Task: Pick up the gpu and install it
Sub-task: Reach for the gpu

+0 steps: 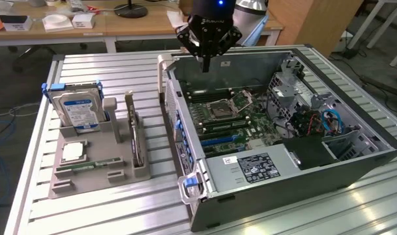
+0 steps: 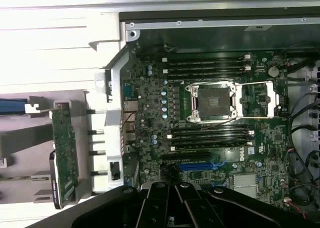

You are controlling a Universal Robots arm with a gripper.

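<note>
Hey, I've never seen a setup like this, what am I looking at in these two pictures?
This is a robot arm whose gripper hangs, shut and empty, above an open computer case on a slatted metal table. One picture comes from a camera off the arm; the other from a camera on its wrist, looking down at the motherboard. At the exterior view's left, a grey holder carries parts: a hard drive with a blue label, a green memory stick lying flat, and the gpu, a thin card standing on edge, not yet picked up.
</note>
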